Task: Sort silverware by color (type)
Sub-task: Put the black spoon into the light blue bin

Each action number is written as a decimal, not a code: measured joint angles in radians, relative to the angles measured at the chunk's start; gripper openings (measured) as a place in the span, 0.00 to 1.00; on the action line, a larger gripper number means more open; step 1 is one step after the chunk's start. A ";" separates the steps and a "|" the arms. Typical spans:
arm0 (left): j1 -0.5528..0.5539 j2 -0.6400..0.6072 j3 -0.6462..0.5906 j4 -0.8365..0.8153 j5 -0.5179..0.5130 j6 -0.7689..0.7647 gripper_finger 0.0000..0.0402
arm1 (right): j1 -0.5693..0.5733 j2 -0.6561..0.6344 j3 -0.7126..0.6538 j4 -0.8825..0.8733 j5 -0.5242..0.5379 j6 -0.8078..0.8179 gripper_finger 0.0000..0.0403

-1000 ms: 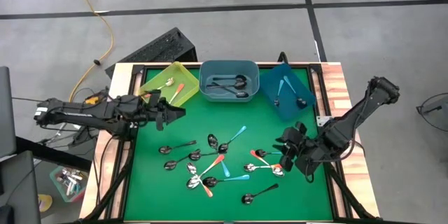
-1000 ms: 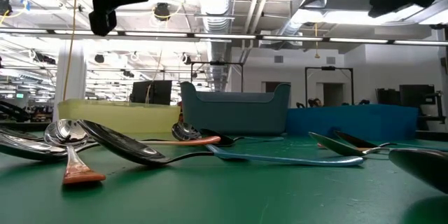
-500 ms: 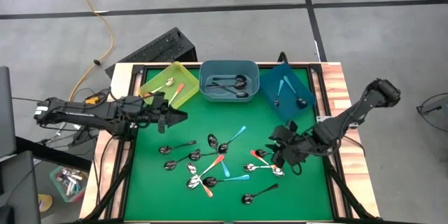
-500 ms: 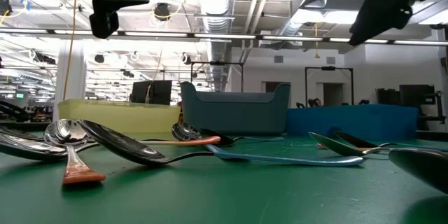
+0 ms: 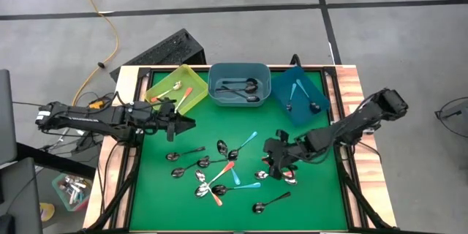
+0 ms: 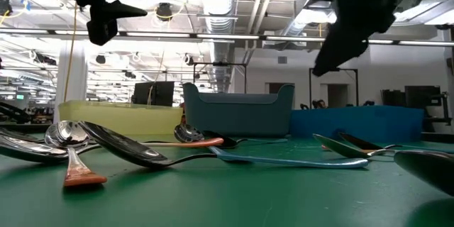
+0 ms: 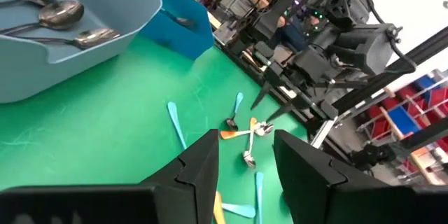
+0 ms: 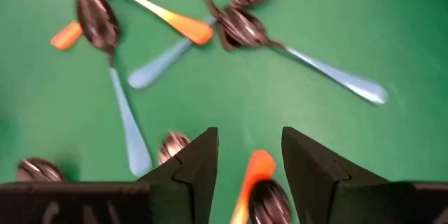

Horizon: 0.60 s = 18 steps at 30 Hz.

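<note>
Several spoons [image 5: 219, 168] lie scattered on the green mat, with orange, light blue or plain dark handles. My right gripper [image 5: 270, 162] hangs open above the right-hand group, fingers slanting down. In its wrist view an orange-handled spoon [image 8: 256, 173] lies on the mat below the gap between the fingers, untouched. In the low view my right gripper [image 6: 347, 25] is well clear of the table. My left gripper [image 5: 184, 123] stands open and empty above the mat's left side, near the yellow bin [image 5: 175, 88].
Three bins stand along the far edge, each holding spoons: the yellow one, a grey-blue one [image 5: 239, 82] and a blue one [image 5: 300, 96]. A lone dark spoon [image 5: 269, 203] lies toward the near edge. Bare mat lies between the bins and the spoons.
My right gripper has swung from the table's right edge toward the left and come down over the right-hand group of spoons, turning as it went. The spoons lie as they did.
</note>
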 joint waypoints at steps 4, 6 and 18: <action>0.000 0.000 0.000 -0.001 0.002 0.028 0.35 | -0.042 0.029 0.000 0.042 -0.050 -0.022 0.42; 0.000 0.000 0.000 -0.006 0.021 0.068 0.38 | -0.060 0.030 -0.001 0.035 -0.073 -0.022 0.42; -0.060 0.039 0.000 -0.281 0.061 0.210 0.48 | -0.090 0.025 0.000 0.070 -0.095 -0.016 0.42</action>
